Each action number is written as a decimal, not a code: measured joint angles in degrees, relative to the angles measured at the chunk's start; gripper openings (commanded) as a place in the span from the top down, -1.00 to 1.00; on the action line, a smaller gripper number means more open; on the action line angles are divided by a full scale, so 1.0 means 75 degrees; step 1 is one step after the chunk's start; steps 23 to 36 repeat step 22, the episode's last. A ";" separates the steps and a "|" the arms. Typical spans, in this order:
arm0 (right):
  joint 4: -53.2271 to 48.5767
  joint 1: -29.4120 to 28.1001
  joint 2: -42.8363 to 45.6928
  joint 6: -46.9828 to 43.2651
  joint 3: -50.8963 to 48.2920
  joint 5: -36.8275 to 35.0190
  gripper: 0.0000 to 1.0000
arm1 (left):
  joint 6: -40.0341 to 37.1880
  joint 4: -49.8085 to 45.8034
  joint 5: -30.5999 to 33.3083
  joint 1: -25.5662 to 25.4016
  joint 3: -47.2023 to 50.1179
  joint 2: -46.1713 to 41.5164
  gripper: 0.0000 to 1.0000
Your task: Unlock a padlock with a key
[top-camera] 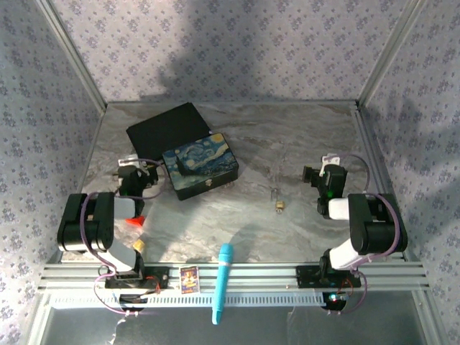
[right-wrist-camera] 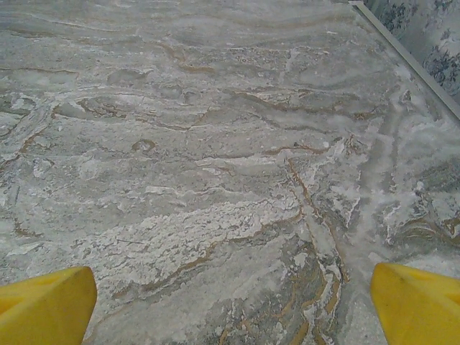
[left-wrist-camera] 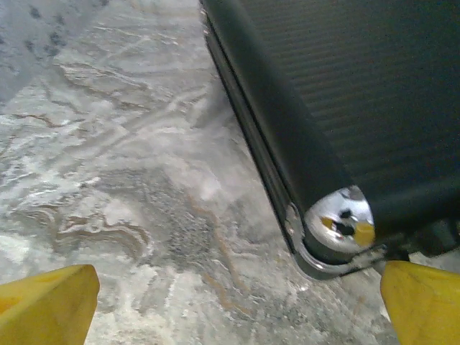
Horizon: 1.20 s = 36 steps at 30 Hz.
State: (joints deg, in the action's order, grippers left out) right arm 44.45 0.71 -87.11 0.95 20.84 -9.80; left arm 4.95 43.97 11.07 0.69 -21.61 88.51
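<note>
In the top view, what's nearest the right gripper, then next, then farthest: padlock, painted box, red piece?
From the right gripper:
1. padlock, mid-table, a little to its left.
2. painted box, left of centre.
3. red piece, far left.

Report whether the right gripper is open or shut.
The right gripper is open: its yellow fingertips sit far apart at the wrist view's lower corners, bare table between them.

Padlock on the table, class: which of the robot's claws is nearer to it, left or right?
Right. The right claw sits just right of the padlock and slightly farther back; the left claw is far off to its left, beside the painted box.
</note>
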 measured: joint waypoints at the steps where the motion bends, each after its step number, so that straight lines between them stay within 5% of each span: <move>1: 0.0012 0.0000 0.0000 -0.0020 0.0000 0.0009 -0.98 | -0.0015 0.0006 -0.0047 -0.0020 -0.0003 0.0003 -1.00; 36: 0.0052 0.0009 0.0000 -0.0079 0.0017 0.0181 -0.98 | -0.0283 0.0399 0.0259 -0.0291 -0.0029 0.0000 -1.00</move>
